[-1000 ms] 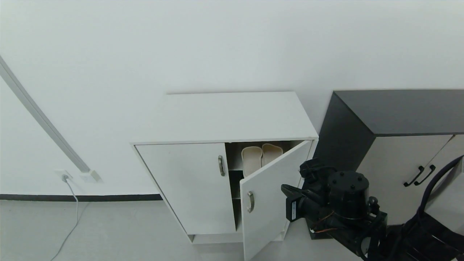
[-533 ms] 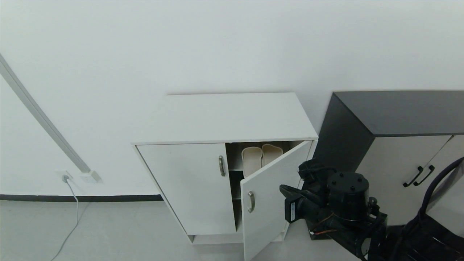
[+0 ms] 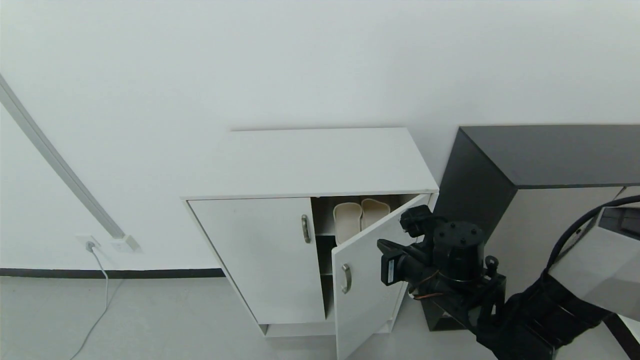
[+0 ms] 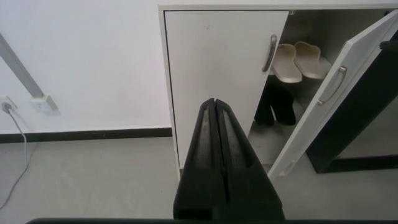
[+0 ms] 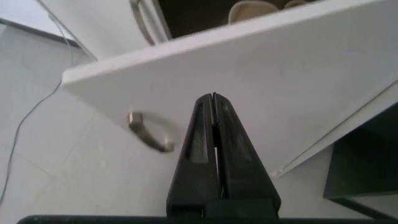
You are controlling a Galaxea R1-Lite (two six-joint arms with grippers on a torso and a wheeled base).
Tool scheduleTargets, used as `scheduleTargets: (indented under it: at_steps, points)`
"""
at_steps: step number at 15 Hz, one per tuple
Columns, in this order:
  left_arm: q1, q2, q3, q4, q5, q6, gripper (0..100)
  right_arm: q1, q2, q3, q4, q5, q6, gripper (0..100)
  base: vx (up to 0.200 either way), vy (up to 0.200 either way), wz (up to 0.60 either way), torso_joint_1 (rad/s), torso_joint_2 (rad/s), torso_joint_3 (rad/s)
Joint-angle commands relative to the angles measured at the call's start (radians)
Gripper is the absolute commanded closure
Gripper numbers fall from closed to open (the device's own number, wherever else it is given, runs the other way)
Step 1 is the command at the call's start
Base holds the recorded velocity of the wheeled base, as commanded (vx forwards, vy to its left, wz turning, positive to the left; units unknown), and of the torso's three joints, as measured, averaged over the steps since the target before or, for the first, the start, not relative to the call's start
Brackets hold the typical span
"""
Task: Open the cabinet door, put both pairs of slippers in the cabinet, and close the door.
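Note:
The white cabinet [image 3: 320,160] has its left door shut and its right door [image 3: 372,265] standing partly open. A beige pair of slippers [image 3: 360,216] lies on the upper shelf, and the left wrist view shows these slippers [image 4: 300,59] above a dark pair [image 4: 278,107] on the lower shelf. My right gripper [image 3: 414,220] is shut and empty, at the door's outer face near its top edge. In the right wrist view its shut fingers [image 5: 213,99] point at the door panel [image 5: 292,68], beside the handle [image 5: 151,132]. My left gripper [image 4: 214,106] is shut and empty, held back facing the cabinet front.
A black-topped cabinet [image 3: 500,165] stands close on the right of the white one. A wall socket with a grey cable [image 3: 97,270] is at the left, and a slanted wall conduit [image 3: 55,160] above it. Open grey floor lies in front.
My right arm has moved left, closer to the open door's outer face. The door's angle looks almost the same. The slippers have not moved.

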Motion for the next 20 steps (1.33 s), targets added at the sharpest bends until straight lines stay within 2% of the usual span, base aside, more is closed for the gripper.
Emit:
scheduleTargets:
  at_steps: [1, 11, 20]
  points:
    - [0.000, 0.001, 0.000, 0.000, 0.001, 0.000, 100, -0.021, 0.055, -0.047, 0.000, 0.000, 0.000, 100, 0.000, 0.000, 0.00, 0.000, 0.00, 0.000]
    - [0.000, 0.000, 0.000, 0.000, 0.001, 0.000, 100, -0.076, 0.205, -0.274, 0.045, 0.000, -0.020, 100, 0.000, 0.000, 0.00, 0.000, 0.00, 0.000]
    - [0.000, 0.000, 0.000, 0.000, 0.001, 0.000, 100, -0.096, 0.265, -0.386, 0.102, 0.000, -0.022, 100, 0.000, 0.000, 0.00, 0.000, 0.00, 0.000]
